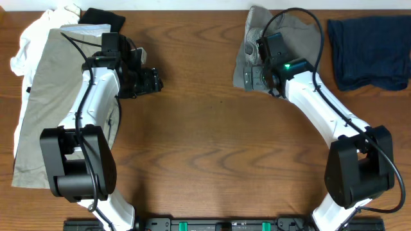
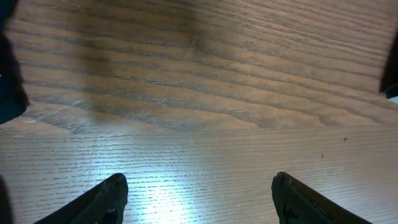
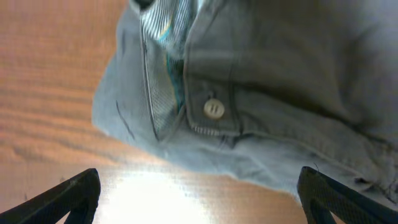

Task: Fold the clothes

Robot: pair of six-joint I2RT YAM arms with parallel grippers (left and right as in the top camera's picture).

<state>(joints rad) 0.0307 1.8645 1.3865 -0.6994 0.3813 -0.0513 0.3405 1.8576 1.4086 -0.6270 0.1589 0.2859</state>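
The mid-grey shorts lie crumpled at the back, right of centre. In the right wrist view their waistband with a pale button and open fly fills the upper frame. My right gripper hovers over the shorts' near-left edge with its fingers wide open and empty. My left gripper is open and empty over bare wood, to the right of the khaki-beige shorts. A white garment and a black piece lie at the back left, and a navy garment at the back right.
The wooden table stretches between the two arms. The khaki shorts run along the left edge, partly under the left arm. The arm bases stand at the front edge.
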